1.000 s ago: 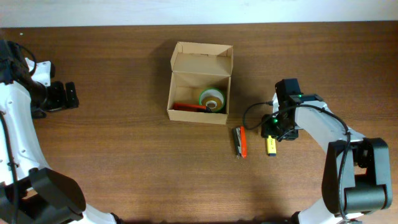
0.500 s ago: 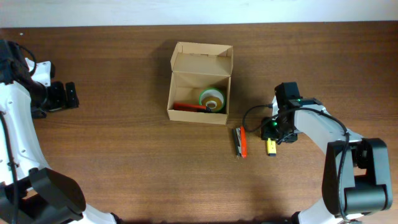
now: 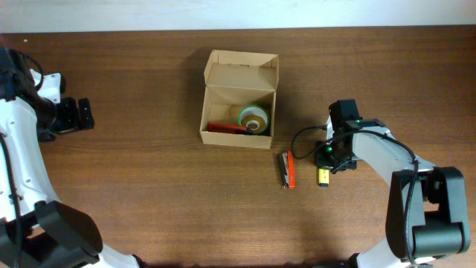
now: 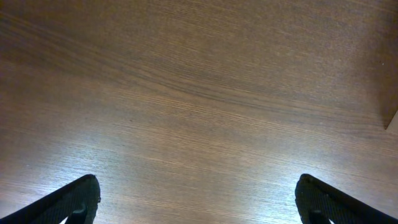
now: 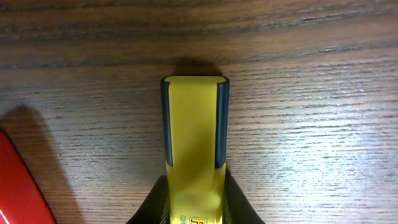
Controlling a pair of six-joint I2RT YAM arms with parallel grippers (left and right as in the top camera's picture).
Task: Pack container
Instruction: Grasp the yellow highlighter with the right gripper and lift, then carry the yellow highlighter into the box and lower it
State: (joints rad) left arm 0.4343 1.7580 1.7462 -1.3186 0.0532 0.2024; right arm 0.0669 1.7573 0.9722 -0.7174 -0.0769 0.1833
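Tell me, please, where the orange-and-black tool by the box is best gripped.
Probably at mid-length of the orange-and-black tool, from straight above, jaws across its narrow width: it lies flat, long and slim, with bare table along both sides.

A flat yellow item (image 5: pixel 194 124) with dark blue strips down both long sides lies on the wood-grain desk (image 5: pixel 311 93), its squared end pointing away from the camera. The right end effector (image 5: pixel 194 202) is closed onto its near end, with the dark fingers (image 5: pixel 149 208) pressed against either side. Some black lettering shows on the yellow face at the bottom of the view, too cropped to read. A red object (image 5: pixel 18 180) lies beside it at lower left, casting a shadow on the desk.
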